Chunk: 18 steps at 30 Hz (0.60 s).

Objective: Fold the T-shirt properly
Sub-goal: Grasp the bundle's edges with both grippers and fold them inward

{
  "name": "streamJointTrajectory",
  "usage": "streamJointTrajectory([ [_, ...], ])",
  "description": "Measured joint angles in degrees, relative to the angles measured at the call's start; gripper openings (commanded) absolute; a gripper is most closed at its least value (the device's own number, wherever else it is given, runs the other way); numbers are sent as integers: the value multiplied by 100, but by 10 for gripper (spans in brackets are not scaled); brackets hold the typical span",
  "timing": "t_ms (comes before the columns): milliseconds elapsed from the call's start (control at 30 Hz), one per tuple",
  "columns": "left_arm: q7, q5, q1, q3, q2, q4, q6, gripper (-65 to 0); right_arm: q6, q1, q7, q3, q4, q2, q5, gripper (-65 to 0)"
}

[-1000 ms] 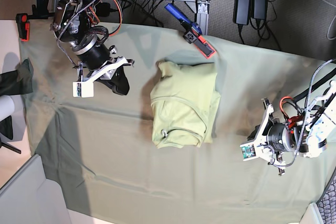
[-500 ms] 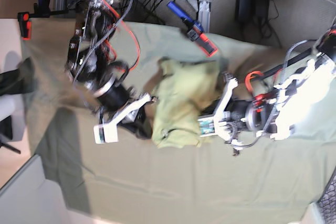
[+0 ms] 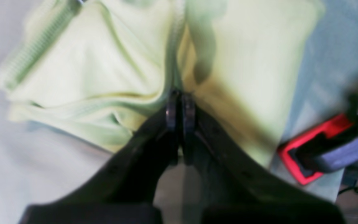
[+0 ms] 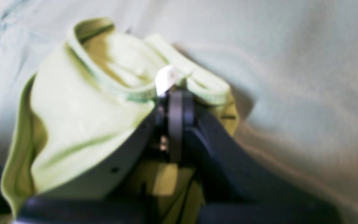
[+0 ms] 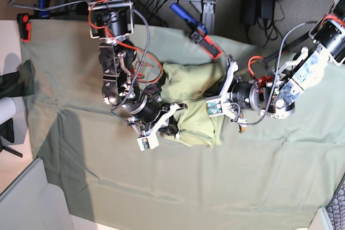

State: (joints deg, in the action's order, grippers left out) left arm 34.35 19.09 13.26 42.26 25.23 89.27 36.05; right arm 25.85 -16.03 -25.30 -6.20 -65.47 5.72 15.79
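Note:
The pale yellow-green T-shirt (image 5: 195, 87) lies bunched in a folded heap on the middle of the grey-green tablecloth (image 5: 161, 187). My left gripper (image 5: 213, 98) is at its right edge. In the left wrist view its jaws (image 3: 180, 104) are closed, pinching a fold of the shirt (image 3: 104, 62) at a seam. My right gripper (image 5: 172, 126) is at the shirt's lower left corner. In the right wrist view it (image 4: 176, 102) is closed on the ribbed collar of the shirt (image 4: 73, 102), just below the white tag (image 4: 166, 77).
A red and blue clamp (image 5: 202, 36) lies on the cloth's far edge just behind the shirt, and also shows in the left wrist view (image 3: 322, 149). A red-handled clamp (image 5: 23, 26) is at the far left corner. Cables and power bricks lie beyond the table.
Both arms have come in from the table's sides to the shirt and closed on it. The shirt is more bunched, and its lower part has shifted.

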Motion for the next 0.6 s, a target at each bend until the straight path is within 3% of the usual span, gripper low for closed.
streamJointTrajectory([
  [67,-83,4,-17,0,-4,-105,-2,-632,15,2,234,-2,120,0,-35,-650],
  [233,-72,22,-9,-94,-22,-120,2,-632,17,7,203,-7,17,0,-74,-650],
  [367,476,221,-39,-503,2,323,83,-632,22,68,-299,-17,-619,2,-223,-650],
  [500,907,973,-7,-872,28,1200,254,-632,26,118,-855,-24,-1574,15,216,-650],
  [600,979,1143,-9,-896,17,1519,262,-632,28,83,-1178,-24,-2144,13,496,-650],
])
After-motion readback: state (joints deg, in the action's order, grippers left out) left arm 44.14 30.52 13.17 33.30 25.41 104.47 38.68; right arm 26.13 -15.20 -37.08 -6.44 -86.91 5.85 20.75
